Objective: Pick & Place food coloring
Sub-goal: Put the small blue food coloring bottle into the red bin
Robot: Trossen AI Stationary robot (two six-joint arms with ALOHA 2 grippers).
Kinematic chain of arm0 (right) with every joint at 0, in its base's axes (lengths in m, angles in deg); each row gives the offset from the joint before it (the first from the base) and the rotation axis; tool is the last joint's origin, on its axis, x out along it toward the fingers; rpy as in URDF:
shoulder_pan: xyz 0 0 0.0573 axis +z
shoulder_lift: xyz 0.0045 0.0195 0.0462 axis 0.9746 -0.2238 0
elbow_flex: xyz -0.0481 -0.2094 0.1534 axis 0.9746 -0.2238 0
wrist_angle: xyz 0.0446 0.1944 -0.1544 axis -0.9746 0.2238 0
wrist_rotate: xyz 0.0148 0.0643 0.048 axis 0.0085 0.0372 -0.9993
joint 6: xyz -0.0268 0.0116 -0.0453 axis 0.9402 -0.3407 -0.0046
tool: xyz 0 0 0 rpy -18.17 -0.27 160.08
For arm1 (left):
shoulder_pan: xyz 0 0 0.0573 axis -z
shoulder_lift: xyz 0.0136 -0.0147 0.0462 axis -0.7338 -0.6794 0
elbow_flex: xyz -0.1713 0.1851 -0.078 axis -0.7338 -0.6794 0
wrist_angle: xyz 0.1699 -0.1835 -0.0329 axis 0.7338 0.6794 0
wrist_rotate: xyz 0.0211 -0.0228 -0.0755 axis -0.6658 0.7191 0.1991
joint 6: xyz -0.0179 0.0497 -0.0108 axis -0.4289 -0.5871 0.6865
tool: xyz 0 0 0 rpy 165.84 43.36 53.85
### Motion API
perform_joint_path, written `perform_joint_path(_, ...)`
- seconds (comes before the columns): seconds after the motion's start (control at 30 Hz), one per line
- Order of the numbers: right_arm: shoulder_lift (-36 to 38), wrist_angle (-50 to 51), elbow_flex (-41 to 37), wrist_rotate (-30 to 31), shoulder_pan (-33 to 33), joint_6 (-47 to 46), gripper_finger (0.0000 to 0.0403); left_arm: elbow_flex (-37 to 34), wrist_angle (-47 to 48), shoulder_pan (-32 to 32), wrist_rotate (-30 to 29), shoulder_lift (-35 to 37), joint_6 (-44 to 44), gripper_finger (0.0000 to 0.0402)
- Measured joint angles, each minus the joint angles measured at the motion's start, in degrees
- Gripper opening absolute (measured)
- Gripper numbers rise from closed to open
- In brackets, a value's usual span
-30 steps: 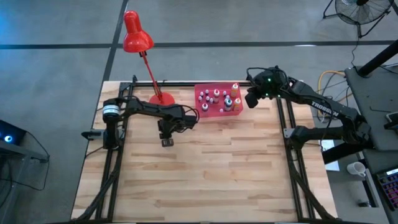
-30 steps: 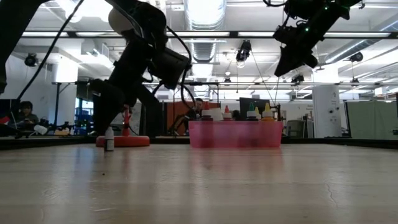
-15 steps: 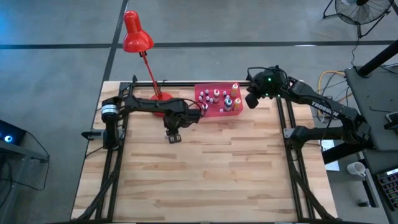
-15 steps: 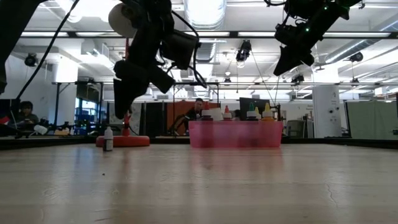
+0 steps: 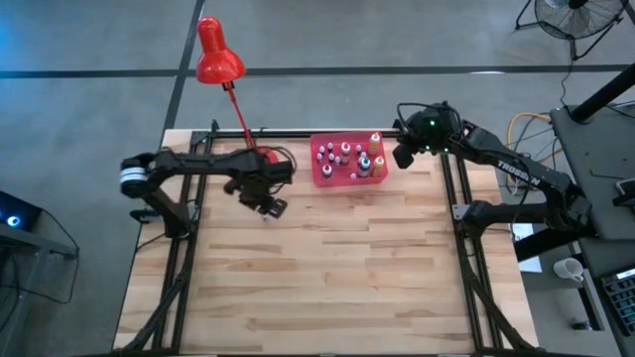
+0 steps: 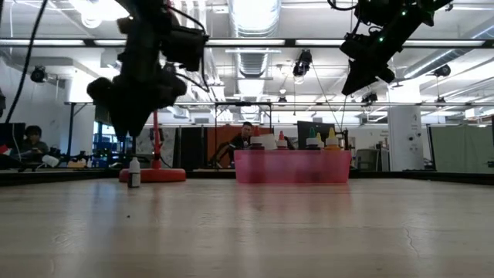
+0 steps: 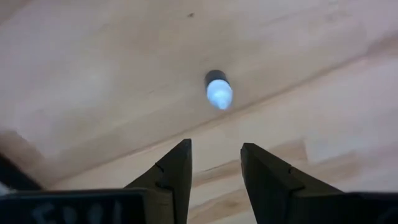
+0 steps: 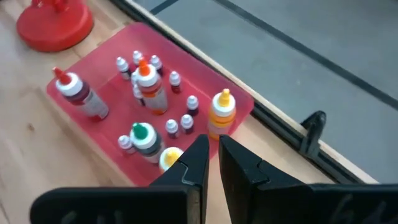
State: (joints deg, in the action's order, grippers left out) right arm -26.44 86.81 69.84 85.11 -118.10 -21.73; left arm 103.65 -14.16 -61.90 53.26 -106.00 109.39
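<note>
- One small bottle stands alone and upright on the bare bench, left of the tray and near the lamp base. It shows in the low view as a tiny bottle with a white cap and a dark lower body.
- The rest of the food coloring sits in the pink tray at the far middle of the bench: small whitish droppers plus bigger ones with orange, green and yellow caps.
- The left pincer hangs above the lone bottle, fingers apart and empty. The bottle lies ahead of its tips, not between them.
- The right pincer hovers high over the tray's right side, fingers together, holding nothing.
- Risk: the lone bottle is narrow and light, so a low sweep by the left arm could tip it or send it rolling off.
- Risk: if the left pincer comes down for it off-centre, one finger may land on the cap and knock it flat rather than straddle it.
- Risk: the tray's bottles stand close together. Closed fingers lowered among them would likely topple neighbours, so the right pincer must part first.
- The lamp stands near the left arm and could be clipped.
</note>
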Motion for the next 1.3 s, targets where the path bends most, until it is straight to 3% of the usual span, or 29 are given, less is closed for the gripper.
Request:
perform_joint_path(0.23,0.0,-4.01,-0.07,2.43,-0.5,2.12,0.0056,-5.36,-8.34,2.66,0.33,2.41,9.31,0.011)
perform_joint_path(0.43,0.0,-5.57,-0.09,2.59,-0.65,2.31,0.0089,-5.48,-8.56,3.3,-4.62,1.63,12.28,0.011)
perform_joint_path(0.83,0.0,-5.54,-0.48,2.61,-0.65,2.96,0.012,-6.91,-13.07,2.27,-6.32,1.6,9.58,0.011)
perform_joint_path(1.3,0.0,-5.57,-0.79,3.96,-0.61,2.94,0.0124,-10.32,-15.64,2.19,-4.47,0.97,10.59,0.011)
